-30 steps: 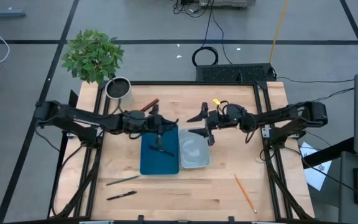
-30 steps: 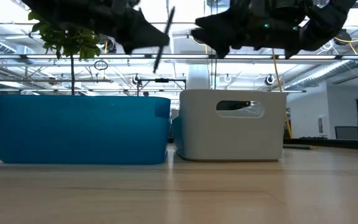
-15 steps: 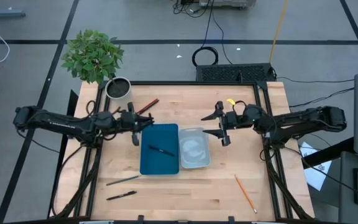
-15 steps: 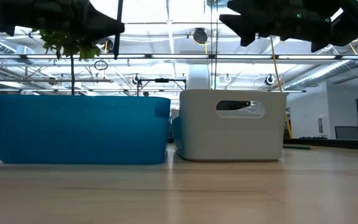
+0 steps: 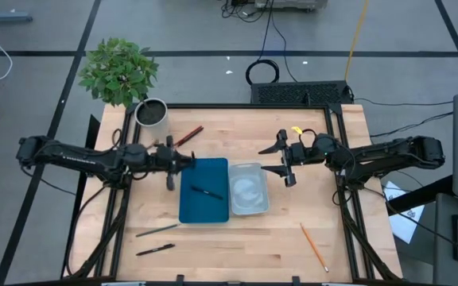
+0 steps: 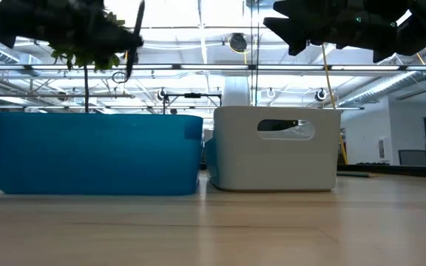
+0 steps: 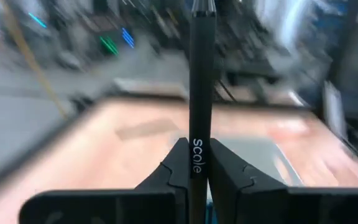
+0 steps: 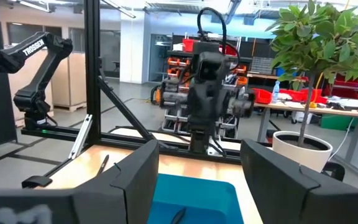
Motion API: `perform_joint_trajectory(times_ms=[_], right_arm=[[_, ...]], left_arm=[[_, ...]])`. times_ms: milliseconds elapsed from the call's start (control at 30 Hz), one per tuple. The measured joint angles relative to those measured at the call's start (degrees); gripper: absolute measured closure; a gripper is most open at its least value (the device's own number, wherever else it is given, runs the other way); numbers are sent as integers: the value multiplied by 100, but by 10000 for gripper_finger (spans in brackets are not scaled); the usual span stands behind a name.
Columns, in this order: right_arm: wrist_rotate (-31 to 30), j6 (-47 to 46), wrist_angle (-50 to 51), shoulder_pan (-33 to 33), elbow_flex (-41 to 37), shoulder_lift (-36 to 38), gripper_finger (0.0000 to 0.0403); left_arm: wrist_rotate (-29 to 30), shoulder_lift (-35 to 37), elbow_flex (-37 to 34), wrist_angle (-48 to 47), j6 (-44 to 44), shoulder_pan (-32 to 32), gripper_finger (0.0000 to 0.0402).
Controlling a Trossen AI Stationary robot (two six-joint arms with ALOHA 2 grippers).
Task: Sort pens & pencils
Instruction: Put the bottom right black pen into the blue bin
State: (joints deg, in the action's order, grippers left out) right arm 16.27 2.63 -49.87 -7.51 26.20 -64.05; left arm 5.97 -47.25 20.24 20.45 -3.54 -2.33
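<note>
My left gripper (image 5: 174, 161) hangs in the air just left of the blue tray (image 5: 189, 208), shut on a black pen (image 6: 134, 37). One more black pen (image 5: 206, 191) lies flat inside that tray. My right gripper (image 5: 280, 162) is open and hovers beyond the right side of the white tray (image 5: 248, 208), with nothing between its fingers (image 8: 135, 171). On the bare wood lie a red pencil (image 5: 188, 136) at the far left, a grey-green pencil (image 5: 156, 230) and a black pen (image 5: 156, 249) at the near left, and an orange pencil (image 5: 314, 247) at the near right. My left gripper pinches the pen's barrel (image 7: 196, 163) between its two fingers, at the printed lettering. The fingers come about level from the table's left and lie across the pen. The pen stands nearly upright, about half of it above the fingers, lifted clear of the tray and the table.
A potted plant (image 5: 151, 114) stands at the far left corner. The two trays sit side by side at mid-table and stand tall in the low view (image 6: 98, 151). Bare wood shows along the near edge, between the scattered pencils.
My left gripper has drawn back from over the blue tray toward the table's left edge, still shut on the pen, which has gone from slanted to nearly upright. My right gripper has drawn back toward the table's right edge, away from the white tray.
</note>
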Motion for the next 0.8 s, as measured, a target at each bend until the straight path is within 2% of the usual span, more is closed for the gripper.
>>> perform_joint_trajectory(times_ms=[67, 133, 267, 467, 633, 800], right_arm=[[0, 0, 0, 0, 0, 0, 188], [0, 0, -2, 0, 0, 0, 188], [0, 0, -19, 0, 3, -2, 188], [0, -22, 2, 0, 4, -2, 188], [0, -24, 0, 0, 4, -2, 188], [-2, -38, 2, 0, 4, -2, 188]], left_arm=[[-361, -126, 133, -748, -149, -16, 370], [-349, -367, 278, -1326, -353, -66, 370], [-327, -1143, 617, -1952, -426, -126, 370], [-410, -2481, 1533, -2836, -232, -248, 370], [-386, -3209, 2125, -3537, -264, -339, 369], [-322, -3494, 2198, -3635, -375, -350, 317]])
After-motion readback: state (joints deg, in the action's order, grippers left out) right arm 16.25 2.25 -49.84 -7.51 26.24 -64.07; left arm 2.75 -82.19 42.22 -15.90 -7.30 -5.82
